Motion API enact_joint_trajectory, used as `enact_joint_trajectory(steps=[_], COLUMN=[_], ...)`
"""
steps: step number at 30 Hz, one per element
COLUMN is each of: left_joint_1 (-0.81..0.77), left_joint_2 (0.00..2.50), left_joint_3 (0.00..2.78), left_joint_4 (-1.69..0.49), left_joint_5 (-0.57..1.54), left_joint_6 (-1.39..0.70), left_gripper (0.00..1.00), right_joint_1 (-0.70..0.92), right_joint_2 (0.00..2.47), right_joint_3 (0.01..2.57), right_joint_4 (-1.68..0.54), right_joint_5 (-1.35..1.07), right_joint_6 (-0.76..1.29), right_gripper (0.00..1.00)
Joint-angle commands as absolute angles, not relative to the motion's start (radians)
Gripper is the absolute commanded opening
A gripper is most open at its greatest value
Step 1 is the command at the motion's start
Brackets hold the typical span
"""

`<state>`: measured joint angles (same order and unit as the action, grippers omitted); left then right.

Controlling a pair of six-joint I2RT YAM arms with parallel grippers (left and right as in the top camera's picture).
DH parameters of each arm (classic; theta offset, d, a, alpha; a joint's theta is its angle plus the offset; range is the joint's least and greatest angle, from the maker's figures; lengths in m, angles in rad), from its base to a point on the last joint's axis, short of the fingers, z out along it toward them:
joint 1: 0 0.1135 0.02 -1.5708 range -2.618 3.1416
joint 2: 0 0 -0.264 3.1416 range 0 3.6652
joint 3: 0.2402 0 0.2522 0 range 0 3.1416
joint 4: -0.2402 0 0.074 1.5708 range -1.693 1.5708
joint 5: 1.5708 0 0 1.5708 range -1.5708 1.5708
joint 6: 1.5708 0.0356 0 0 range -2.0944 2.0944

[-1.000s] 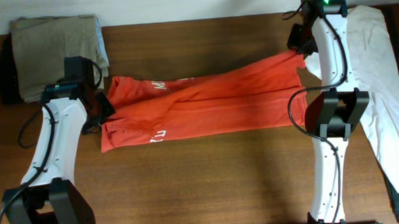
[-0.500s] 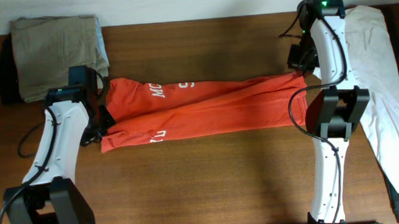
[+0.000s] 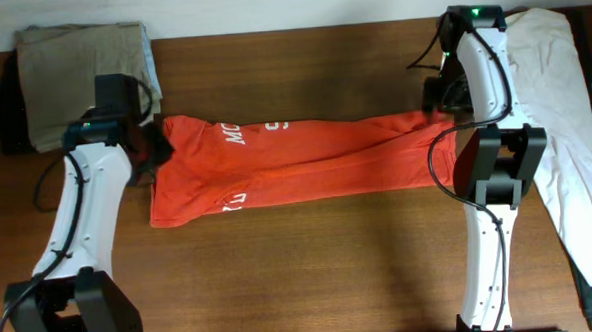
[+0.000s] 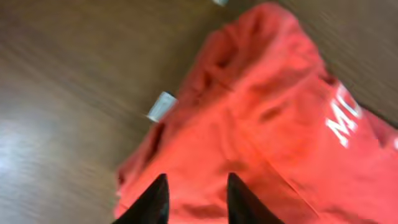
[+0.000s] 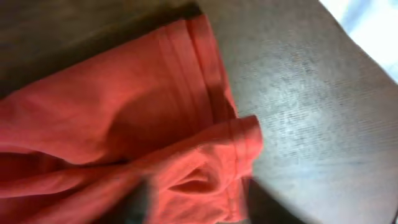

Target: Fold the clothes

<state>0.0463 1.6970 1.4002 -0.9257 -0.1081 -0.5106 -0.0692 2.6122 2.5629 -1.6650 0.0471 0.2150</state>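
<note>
Two grippers bracketed the red shirt (image 3: 296, 161) on the table (image 3: 311, 270): left gripper (image 4: 196, 200) at its collar end, right gripper (image 5: 196, 202) at its hem, probably to stretch it flat; whether either pinched cloth was unclear.

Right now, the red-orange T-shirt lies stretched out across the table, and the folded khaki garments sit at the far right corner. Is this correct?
One detail is wrong: the folded khaki garments sit at the far left corner, not the right, as the overhead view shows. The red-orange T-shirt does lie stretched out across the table.
</note>
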Motion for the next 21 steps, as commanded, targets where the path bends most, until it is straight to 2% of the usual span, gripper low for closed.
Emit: enact_joint_trajectory(steps=[1,2,4,5,6,7,9,13,19,21], left_joint_1=[-0.020,-0.031,-0.036,-0.034,-0.035,-0.035,-0.033,-0.002,0.071,0.082], left_joint_2=[1.762,1.797,1.872,1.940,1.971,1.991,2.018,2.035,2.035,2.035], left_joint_3=[1.408,1.408,1.408,1.408,1.408,1.408,1.408,1.408,1.408,1.408], left_joint_4=[-0.885,-0.878,-0.865,-0.824,-0.809,-0.802,-0.796,-0.785,-0.782,-0.777], left_joint_5=[-0.047,-0.047,-0.036,-0.037,-0.037,-0.038,-0.041,-0.048,-0.048,-0.049], left_joint_6=[-0.508,-0.508,-0.508,-0.508,-0.508,-0.508,-0.508,-0.508,-0.508,-0.508], left_gripper=[0.14,0.12,0.11,0.11,0.11,0.11,0.11,0.15,0.15,0.15], right_joint_1=[-0.036,-0.031,-0.023,-0.028,-0.027,-0.027,-0.027,-0.028,-0.027,-0.027], right_joint_2=[2.578,2.578,2.578,2.578,2.578,2.578,2.578,2.578,2.577,2.577], right_joint_3=[2.585,2.584,2.584,2.582,2.573,2.565,2.523,2.403,2.388,2.390], right_joint_4=[-1.608,-1.600,-1.602,-1.592,-1.565,-1.551,-1.528,-1.504,-1.567,-1.588], right_joint_5=[0.030,0.030,0.031,0.035,0.037,0.038,0.037,0.042,0.196,0.195], right_joint_6=[0.214,0.214,0.213,0.213,0.203,0.186,0.179,0.160,0.161,0.162], right_gripper=[0.32,0.34,0.52,0.43,0.42,0.43,0.51,0.56,0.54,0.39])
